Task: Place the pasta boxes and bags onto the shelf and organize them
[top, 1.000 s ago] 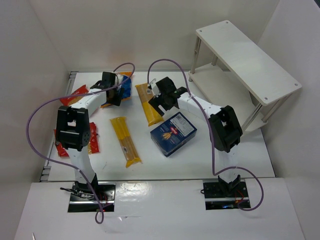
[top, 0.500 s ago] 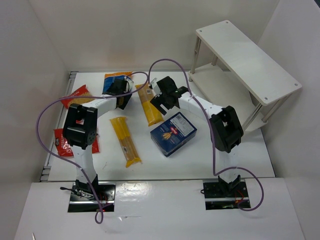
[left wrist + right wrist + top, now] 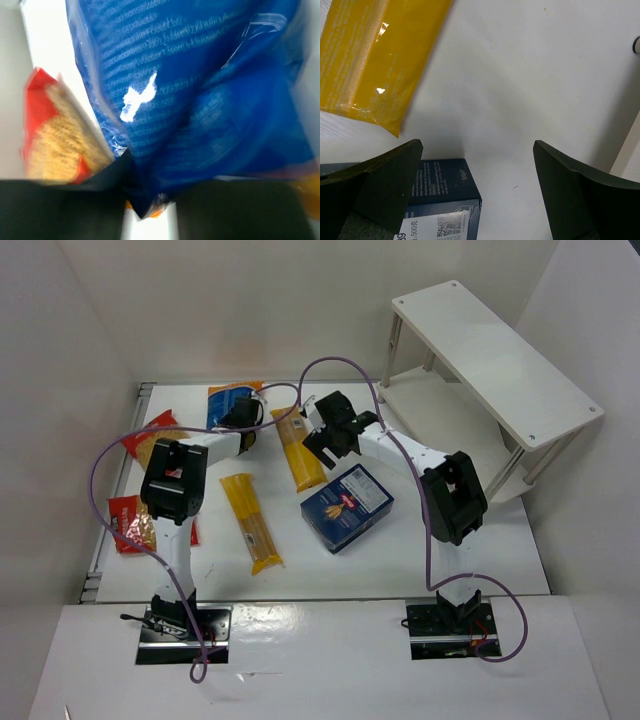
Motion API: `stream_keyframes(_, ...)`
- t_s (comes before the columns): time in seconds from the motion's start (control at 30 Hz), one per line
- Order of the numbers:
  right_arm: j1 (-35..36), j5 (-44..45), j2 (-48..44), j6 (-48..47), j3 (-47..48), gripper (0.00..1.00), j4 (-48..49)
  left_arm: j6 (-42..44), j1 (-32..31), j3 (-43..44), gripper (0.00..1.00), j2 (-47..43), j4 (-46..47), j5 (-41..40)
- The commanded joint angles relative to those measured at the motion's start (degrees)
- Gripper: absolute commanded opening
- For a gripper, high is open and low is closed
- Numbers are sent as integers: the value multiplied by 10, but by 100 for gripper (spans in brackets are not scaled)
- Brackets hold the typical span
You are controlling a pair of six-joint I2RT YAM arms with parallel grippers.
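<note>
1. The left arm [image 3: 175, 490] rises from its base to a raised black elbow, and its white forearm reaches toward the far side and to the right.
2. The left gripper [image 3: 240, 412] is low. Its fingers [image 3: 60, 210] are blurred dark blocks with a narrow gap between them, and it is unclear whether they clamp.
3. The right arm [image 3: 455, 495] bends at a high elbow, with its forearm stretching left and away.
4. The right gripper [image 3: 318, 430] points down, with its jaws spread wide and the fingers [image 3: 380, 185] well apart.
</note>
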Motion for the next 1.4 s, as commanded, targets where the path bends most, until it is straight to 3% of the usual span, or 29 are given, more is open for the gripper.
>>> stream_keyframes(0.0,2,0,-8,-9,19,100,0,-32,5,44,14,16,-13,1)
stream_keyframes(0.07,2,0,-14,-9,19,100,0,-66,10,69,0,11,-67,15)
stream_keyframes(0.17,2,0,-25,-9,19,100,0,-108,60,105,0,-47,-177,137)
stream_keyframes(0.2,2,-5,-25,-9,19,100,0,-108,74,105,0,-69,-197,230)
stream_keyframes(0.3,-9,-27,-30,-9,35,100,0,-108,118,105,0,-171,-263,351)
stream_keyframes(0.37,-9,-43,-30,-1,54,100,-7,-86,135,98,0,-209,-306,389)
stream_keyframes(0.47,-20,-104,-10,16,98,100,-26,-56,169,98,0,-274,-375,490)
stream_keyframes(0.63,-42,-294,29,41,204,100,-77,-12,207,103,0,-337,-473,640)
stream_keyframes(0.83,-42,-506,80,10,283,100,-135,33,207,85,0,-369,-569,707)
stream_keyframes(1.17,-42,-636,77,-144,286,100,-213,74,207,59,0,-404,-633,730)
stream_keyframes(1.37,-32,-642,52,-201,266,100,-226,88,207,65,0,-399,-663,744)
